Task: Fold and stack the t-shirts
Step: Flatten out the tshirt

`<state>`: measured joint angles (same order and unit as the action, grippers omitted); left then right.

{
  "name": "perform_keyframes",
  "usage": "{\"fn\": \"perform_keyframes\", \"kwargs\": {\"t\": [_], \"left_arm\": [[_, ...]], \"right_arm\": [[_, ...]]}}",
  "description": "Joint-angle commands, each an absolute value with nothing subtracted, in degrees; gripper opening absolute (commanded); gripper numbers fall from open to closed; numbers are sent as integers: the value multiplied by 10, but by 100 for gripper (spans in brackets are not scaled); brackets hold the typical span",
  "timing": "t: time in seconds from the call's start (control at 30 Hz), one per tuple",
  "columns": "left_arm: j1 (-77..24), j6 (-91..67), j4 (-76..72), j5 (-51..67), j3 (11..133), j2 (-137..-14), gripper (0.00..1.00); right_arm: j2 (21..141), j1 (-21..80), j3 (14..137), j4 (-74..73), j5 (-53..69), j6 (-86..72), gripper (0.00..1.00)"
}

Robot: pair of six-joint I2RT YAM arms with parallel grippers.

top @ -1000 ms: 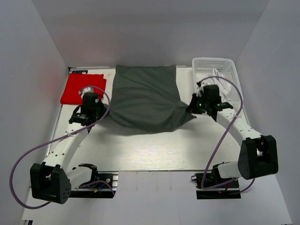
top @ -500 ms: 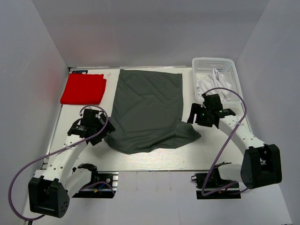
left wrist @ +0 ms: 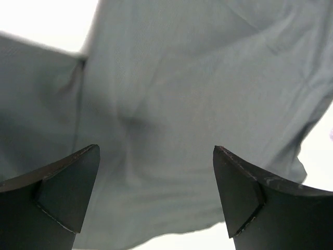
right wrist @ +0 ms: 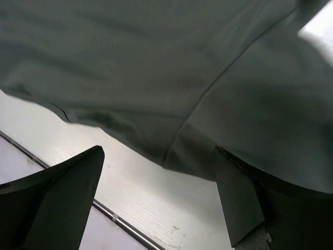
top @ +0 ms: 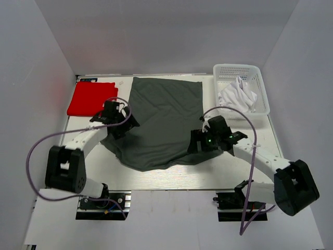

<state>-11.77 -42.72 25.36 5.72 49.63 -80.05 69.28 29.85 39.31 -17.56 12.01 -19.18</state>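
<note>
On the white table (top: 156,177), the biggest thing I have on screen is the dark grey t-shirt (top: 164,120). It lies spread out in the middle, reaching from the far edge back toward the arms. Its far part is flat and fairly square. The near edge is rounded and rumpled, with loose folds along both near sides.

At the far right corner sits the white lattice basket (top: 263,94), and the white t-shirt (top: 238,94) is crumpled inside it. At the far left corner the red t-shirt (top: 91,99) lies folded into a neat rectangle. It sits just beside the grey one, and I cannot tell whether the two touch.

The left gripper (top: 125,125) hangs over the left edge of the grey shirt, near the red one. On the left wrist camera its claw (left wrist: 156,147) is spread wide, with nothing between the fingers (left wrist: 67,182), only grey cloth (left wrist: 197,104) and a creased seam below.

The right gripper (top: 195,143) is over the shirt's near right side. On the right wrist camera its claw (right wrist: 159,148) is likewise wide apart and holds nothing. Beneath it I see the folded grey hem (right wrist: 130,62), with bare table just past that edge. Whether either set of fingertips touches the fabric, I cannot tell.
</note>
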Motion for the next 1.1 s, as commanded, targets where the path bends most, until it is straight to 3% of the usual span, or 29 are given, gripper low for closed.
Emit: {"fn": "perform_keyframes", "kwargs": {"t": [0.0,0.1,0.27,0.4,0.73,0.93,1.03,1.07], "left_arm": [[-126,-413,197,71,553,-860,100],[-131,-401,193,71,579,-953,100],[-136,-401,197,61,593,-1000,100],[-136,-401,202,26,585,-1007,100],[-136,-406,226,-24,575,-1028,100],[-142,-378,225,1,592,-1028,100],[-147,-373,239,-14,592,-1000,100],[-147,-373,247,-14,592,-990,100]], "right_arm": [[715,326,367,-108,144,-216,90],[750,354,357,-57,145,-229,90],[796,376,354,-32,139,-257,90],[795,390,319,-83,80,-327,90],[656,440,231,-320,135,-421,90],[567,470,266,-288,159,-349,90],[577,466,320,-216,114,-299,90],[587,462,333,-185,37,-292,90]]}}
